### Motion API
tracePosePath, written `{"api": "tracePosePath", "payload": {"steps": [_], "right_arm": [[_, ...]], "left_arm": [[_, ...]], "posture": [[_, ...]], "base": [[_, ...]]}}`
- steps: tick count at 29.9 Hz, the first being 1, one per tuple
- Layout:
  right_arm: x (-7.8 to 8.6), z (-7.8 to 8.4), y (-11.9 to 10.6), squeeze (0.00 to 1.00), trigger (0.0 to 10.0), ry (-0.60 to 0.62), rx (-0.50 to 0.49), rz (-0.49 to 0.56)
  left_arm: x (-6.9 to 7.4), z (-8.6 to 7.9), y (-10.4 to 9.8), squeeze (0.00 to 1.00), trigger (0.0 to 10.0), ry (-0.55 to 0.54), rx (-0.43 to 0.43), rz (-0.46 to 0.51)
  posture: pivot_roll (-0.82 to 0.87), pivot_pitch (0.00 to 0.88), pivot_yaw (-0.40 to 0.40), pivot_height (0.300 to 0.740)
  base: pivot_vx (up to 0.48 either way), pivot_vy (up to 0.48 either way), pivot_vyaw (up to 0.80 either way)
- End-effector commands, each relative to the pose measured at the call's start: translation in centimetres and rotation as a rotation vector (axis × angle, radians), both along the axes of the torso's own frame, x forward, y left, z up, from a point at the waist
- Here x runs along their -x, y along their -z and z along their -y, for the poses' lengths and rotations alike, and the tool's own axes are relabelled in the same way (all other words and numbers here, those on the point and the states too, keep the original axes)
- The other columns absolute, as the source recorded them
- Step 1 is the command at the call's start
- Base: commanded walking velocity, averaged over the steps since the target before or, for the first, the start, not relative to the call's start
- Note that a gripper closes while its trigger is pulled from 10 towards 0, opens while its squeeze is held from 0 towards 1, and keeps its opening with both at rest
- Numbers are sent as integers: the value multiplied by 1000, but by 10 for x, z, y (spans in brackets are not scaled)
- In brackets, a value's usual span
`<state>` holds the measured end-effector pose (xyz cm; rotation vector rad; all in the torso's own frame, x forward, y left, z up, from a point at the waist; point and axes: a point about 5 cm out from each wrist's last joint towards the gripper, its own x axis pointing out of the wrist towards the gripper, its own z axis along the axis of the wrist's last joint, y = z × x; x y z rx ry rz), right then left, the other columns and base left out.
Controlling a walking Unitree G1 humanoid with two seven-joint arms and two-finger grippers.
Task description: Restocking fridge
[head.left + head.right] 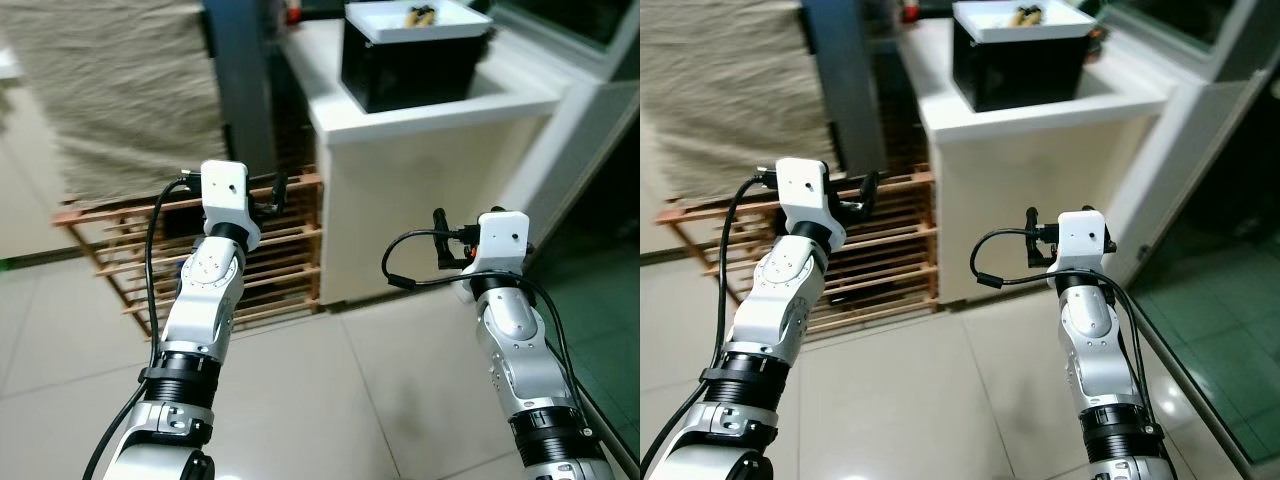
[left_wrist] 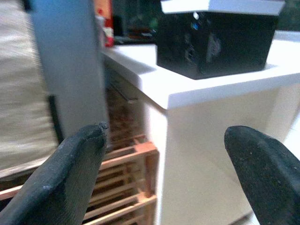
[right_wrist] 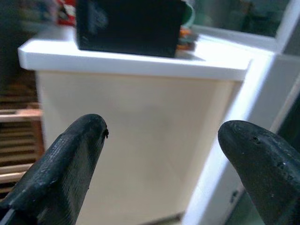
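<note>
Left eye view: a black box (image 1: 415,62) is sitting on a white counter (image 1: 430,110), slatted wooden rack (image 1: 290,260) alongside. Left gripper (image 2: 164,173) and right gripper (image 3: 164,164) are hovering wide apart-fingered, gripping nothing.

Even indoor light, bright white counter (image 1: 430,110), soft motion blur in wrist views, dim background

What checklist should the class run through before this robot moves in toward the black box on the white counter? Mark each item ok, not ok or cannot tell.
1. Left gripper open, holding nothing: ok.
2. Right gripper open, holding nothing: ok.
3. Black box upright on the white counter: ok.
4. Box within reach: not ok, both arms are short of the counter.
5. Wooden rack clear of the left arm: cannot tell.
6. Box contents: cannot tell.
</note>
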<state>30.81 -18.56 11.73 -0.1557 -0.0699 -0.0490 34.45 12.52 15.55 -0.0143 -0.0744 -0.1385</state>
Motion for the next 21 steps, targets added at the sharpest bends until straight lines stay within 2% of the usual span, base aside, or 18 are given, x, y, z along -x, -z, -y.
{"api": "tracePosePath", "payload": {"steps": [1, 12, 15, 16, 17, 18, 19, 21], "right_arm": [[-1, 1, -2, 0, 10000, 3, 5, 4], [-1, 0, 1, 4, 10000, 12, -10, -4], [2, 2, 1, 4, 10000, 10, -35, -4], [5, 8, 2, 8, 10000, 19, -41, -5], [5, 8, 2, 8, 10000, 19, -41, -5], [8, 14, 4, 8, 10000, 32, -38, -16], [8, 14, 4, 8, 10000, 32, -38, -16], [12, 25, 9, 12, 10000, 45, -24, -40]], "left_arm": [[-1, -6, 5, 0, 10000, -23, -6, -35], [-1, -9, 9, 0, 10000, -39, 25, -64], [9, -18, 17, 0, 10000, -75, 78, -95], [20, -25, 23, 0, 10000, -89, 63, -102], [20, -25, 23, 0, 10000, -89, 63, -102], [29, -33, 29, 0, 10000, -104, 47, -122], [29, -33, 29, 0, 10000, -104, 47, -122], [39, -40, 36, 0, 10000, -114, 38, -156]], "posture": [[-123, 12, 35, 740], [-124, 0, 52, 740], [-126, 0, 52, 740], [-128, 0, 48, 740], [-128, 0, 48, 740], [-122, 0, 45, 740], [-122, 0, 45, 740], [-107, 0, 36, 740]], "base": [[472, 0, 0], [466, 0, 0], [449, 0, 0], [431, 0, 0], [431, 0, 0], [428, 0, 0], [428, 0, 0], [397, 266, 0]]}}
